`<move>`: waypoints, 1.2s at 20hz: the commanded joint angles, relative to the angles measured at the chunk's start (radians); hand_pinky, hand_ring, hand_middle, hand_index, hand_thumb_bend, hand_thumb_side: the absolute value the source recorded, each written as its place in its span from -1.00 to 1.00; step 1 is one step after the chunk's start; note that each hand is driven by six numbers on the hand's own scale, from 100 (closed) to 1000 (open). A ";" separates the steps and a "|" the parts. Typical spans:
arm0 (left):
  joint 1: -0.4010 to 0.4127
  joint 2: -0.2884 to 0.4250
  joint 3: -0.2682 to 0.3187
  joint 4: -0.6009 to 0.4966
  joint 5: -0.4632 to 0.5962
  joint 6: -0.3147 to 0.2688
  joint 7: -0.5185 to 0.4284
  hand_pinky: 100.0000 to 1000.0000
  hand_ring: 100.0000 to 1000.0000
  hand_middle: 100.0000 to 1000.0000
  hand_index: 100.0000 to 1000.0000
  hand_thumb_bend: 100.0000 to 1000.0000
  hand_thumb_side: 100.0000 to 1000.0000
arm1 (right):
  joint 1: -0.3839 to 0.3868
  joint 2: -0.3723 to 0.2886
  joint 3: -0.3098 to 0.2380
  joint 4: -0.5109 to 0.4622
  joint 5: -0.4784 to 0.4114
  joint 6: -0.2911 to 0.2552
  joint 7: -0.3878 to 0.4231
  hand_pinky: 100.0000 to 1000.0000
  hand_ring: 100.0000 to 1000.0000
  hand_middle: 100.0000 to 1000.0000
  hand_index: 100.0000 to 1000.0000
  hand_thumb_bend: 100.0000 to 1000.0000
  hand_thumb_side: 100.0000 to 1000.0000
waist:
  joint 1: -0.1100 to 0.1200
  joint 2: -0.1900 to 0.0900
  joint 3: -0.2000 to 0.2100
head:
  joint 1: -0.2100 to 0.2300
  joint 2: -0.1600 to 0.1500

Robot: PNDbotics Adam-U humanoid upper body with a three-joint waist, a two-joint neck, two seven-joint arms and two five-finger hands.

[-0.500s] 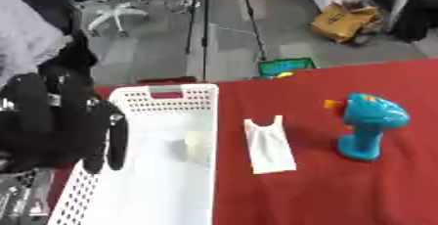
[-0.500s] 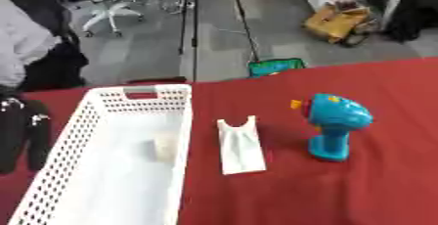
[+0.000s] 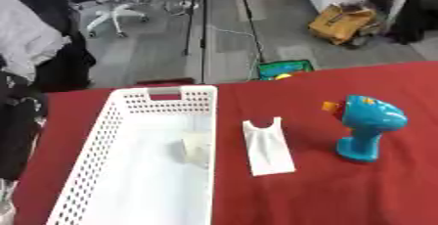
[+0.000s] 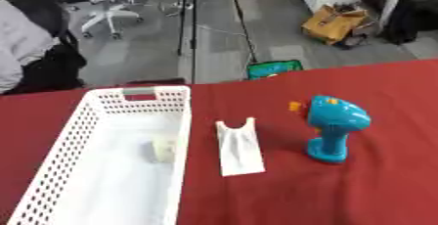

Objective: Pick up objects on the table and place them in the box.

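At the far left edge of the left eye view a black arm (image 3: 17, 136) hangs beside the white basket (image 3: 102, 136), its hand hidden, so I cannot tell how the fingers are set; the right hand shows nowhere. A pale small thing (image 3: 197, 148) lies in the basket. Outside on the red tablecloth (image 3: 359, 194), the flat white piece (image 3: 270, 146) sits just beside the basket and the blue toy drill (image 3: 368, 126) stands further right, so the next move is probably to reach for one of them.

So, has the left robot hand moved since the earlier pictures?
Yes. The left robot hand has drawn back leftward, off the left rim of the white basket, to the view's edge.
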 commanded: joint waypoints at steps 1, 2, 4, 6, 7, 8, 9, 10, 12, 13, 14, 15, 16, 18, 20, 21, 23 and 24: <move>-0.011 0.018 0.012 -0.010 0.034 0.000 0.062 -0.13 -0.15 0.06 0.33 -0.95 0.89 | 0.002 -0.050 0.007 -0.012 -0.021 0.009 0.000 -0.62 -0.49 -0.32 -0.22 -1.00 0.33 | -0.009 -0.018 0.001 | -0.003 -0.002; -0.012 0.020 0.013 -0.010 0.033 -0.001 0.066 -0.13 -0.15 0.06 0.33 -0.95 0.89 | 0.008 -0.068 0.021 -0.012 -0.033 0.018 0.000 -0.62 -0.49 -0.32 -0.22 -1.00 0.33 | -0.011 -0.018 0.001 | -0.003 0.002; -0.013 0.022 0.011 -0.010 0.027 -0.003 0.068 -0.02 -0.12 0.09 0.35 -0.95 0.89 | 0.029 -0.115 0.069 -0.012 -0.045 0.049 0.000 -0.28 -0.18 -0.13 0.04 -1.00 0.60 | -0.014 -0.018 0.003 | -0.006 0.019; -0.015 0.023 0.010 -0.010 0.021 -0.006 0.070 0.04 -0.12 0.08 0.34 -0.96 0.88 | 0.045 -0.172 0.133 -0.012 -0.060 0.097 0.023 0.08 0.14 0.16 0.36 -1.00 0.89 | -0.018 -0.019 0.008 | -0.007 0.046; -0.015 0.023 0.009 -0.010 0.018 -0.006 0.070 0.04 -0.12 0.08 0.34 -0.96 0.88 | 0.047 -0.198 0.161 -0.012 -0.069 0.122 0.050 0.21 0.32 0.36 0.51 -1.00 1.00 | -0.020 -0.019 0.010 | -0.005 0.058; -0.015 0.024 0.008 -0.010 0.015 -0.007 0.070 0.04 -0.12 0.08 0.34 -0.96 0.88 | 0.044 -0.222 0.183 -0.012 -0.079 0.143 0.089 0.21 0.32 0.36 0.51 -1.00 1.00 | -0.022 -0.019 0.011 | -0.003 0.067; -0.016 0.025 0.007 -0.010 0.013 -0.007 0.070 0.05 -0.12 0.07 0.34 -0.97 0.88 | 0.042 -0.245 0.202 -0.012 -0.088 0.161 0.135 0.38 0.47 0.56 0.71 -1.00 1.00 | -0.024 -0.020 0.013 | 0.000 0.075; -0.016 0.026 0.005 -0.010 0.009 -0.006 0.068 0.05 -0.12 0.07 0.34 -0.97 0.88 | 0.038 -0.272 0.221 -0.012 -0.101 0.180 0.201 0.38 0.47 0.56 0.71 -1.00 1.00 | -0.026 -0.020 0.014 | 0.005 0.082; -0.016 0.027 0.005 -0.010 0.000 -0.006 0.066 0.05 -0.12 0.07 0.33 -0.97 0.88 | 0.025 -0.312 0.243 -0.012 -0.126 0.212 0.320 0.45 0.52 0.63 0.76 -1.00 1.00 | -0.030 -0.021 0.016 | 0.012 0.094; -0.016 0.027 0.004 -0.010 -0.005 -0.006 0.066 0.05 -0.12 0.06 0.33 -0.97 0.88 | 0.020 -0.328 0.250 -0.012 -0.135 0.224 0.367 0.51 0.58 0.68 0.79 -1.00 1.00 | -0.032 -0.021 0.017 | 0.017 0.099; -0.016 0.027 0.003 -0.010 -0.008 -0.006 0.067 0.05 -0.12 0.06 0.33 -0.97 0.88 | 0.013 -0.349 0.262 -0.012 -0.148 0.237 0.420 0.52 0.59 0.69 0.79 -1.00 1.00 | -0.035 -0.022 0.019 | 0.022 0.104; -0.016 0.028 0.002 -0.010 -0.011 -0.006 0.067 0.06 -0.12 0.06 0.33 -0.98 0.88 | 0.006 -0.368 0.272 -0.012 -0.159 0.249 0.466 0.57 0.66 0.74 0.83 -1.00 1.00 | -0.037 -0.022 0.021 | 0.027 0.107; -0.016 0.027 0.001 -0.010 -0.014 -0.005 0.066 0.06 -0.12 0.06 0.33 -0.98 0.88 | -0.003 -0.386 0.282 -0.012 -0.171 0.261 0.513 0.57 0.66 0.74 0.83 -1.00 1.00 | -0.039 -0.023 0.022 | 0.030 0.110; -0.017 0.027 -0.001 -0.010 -0.019 -0.004 0.064 0.06 -0.12 0.06 0.33 -0.98 0.88 | -0.018 -0.418 0.300 -0.012 -0.184 0.278 0.588 0.62 0.72 0.77 0.86 -1.00 1.00 | -0.043 -0.024 0.025 | 0.032 0.112; -0.017 0.027 -0.002 -0.010 -0.022 -0.003 0.064 0.06 -0.12 0.05 0.32 -0.98 0.87 | -0.033 -0.449 0.323 -0.012 -0.189 0.291 0.658 0.65 0.75 0.80 0.90 -0.96 1.00 | -0.047 -0.025 0.029 | 0.029 0.113; -0.018 0.026 -0.003 -0.010 -0.023 -0.003 0.063 0.06 -0.12 0.05 0.32 -0.99 0.87 | -0.040 -0.462 0.332 -0.012 -0.187 0.298 0.688 0.66 0.76 0.79 0.92 -0.88 1.00 | -0.049 -0.026 0.031 | 0.027 0.113; -0.018 0.026 -0.004 -0.010 -0.027 -0.002 0.063 0.06 -0.12 0.05 0.32 -0.99 0.87 | -0.054 -0.484 0.355 -0.012 -0.186 0.309 0.742 0.67 0.76 0.80 0.93 -0.84 1.00 | -0.051 -0.026 0.033 | 0.023 0.111; -0.018 0.027 -0.005 -0.010 -0.029 0.000 0.063 0.06 -0.13 0.05 0.32 -0.99 0.87 | -0.060 -0.499 0.370 -0.012 -0.187 0.314 0.770 0.68 0.76 0.80 0.94 -0.82 1.00 | -0.053 -0.027 0.036 | 0.020 0.110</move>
